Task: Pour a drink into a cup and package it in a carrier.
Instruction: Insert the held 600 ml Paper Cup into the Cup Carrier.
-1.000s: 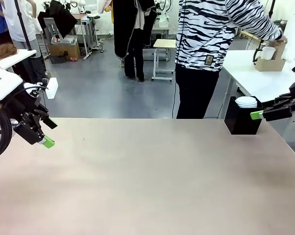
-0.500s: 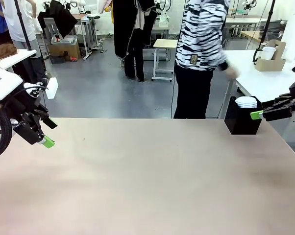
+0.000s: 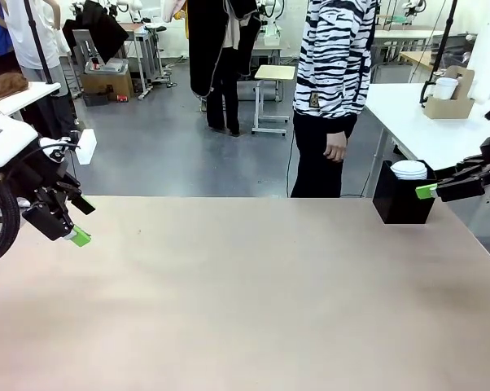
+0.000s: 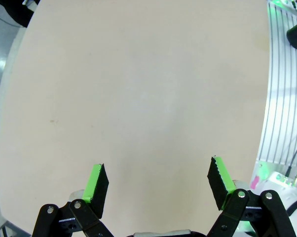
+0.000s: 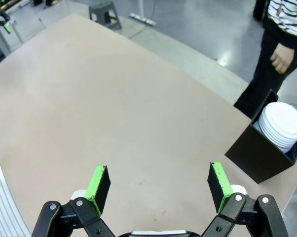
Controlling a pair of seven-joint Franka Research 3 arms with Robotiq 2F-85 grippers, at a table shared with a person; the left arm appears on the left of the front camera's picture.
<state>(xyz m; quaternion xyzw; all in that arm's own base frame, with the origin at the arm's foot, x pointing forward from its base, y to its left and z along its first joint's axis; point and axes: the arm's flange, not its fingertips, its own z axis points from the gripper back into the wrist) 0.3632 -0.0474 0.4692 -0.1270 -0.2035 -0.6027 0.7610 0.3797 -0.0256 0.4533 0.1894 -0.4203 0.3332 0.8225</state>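
Observation:
My left gripper (image 3: 83, 221) hovers open over the left edge of the tan table (image 3: 245, 309), nothing between its green pads (image 4: 157, 170). At the table's right edge my right gripper (image 3: 434, 186) is open and empty too (image 5: 157, 173), just beside the black box (image 3: 401, 204). A white cup (image 3: 445, 87) sits in a brown cardboard carrier (image 3: 450, 106) on the white side table at the far right, well beyond both grippers. The drink is out of view.
The black box (image 5: 259, 153) at the table's far right corner holds a stack of flat white lids (image 5: 281, 123). A person in a black-and-white striped top (image 3: 334, 65) stands at the far edge, one hand (image 3: 336, 151) hanging down.
The person has turned away from the white side table and now stands upright facing my table, arm lowered. Neither arm has moved.

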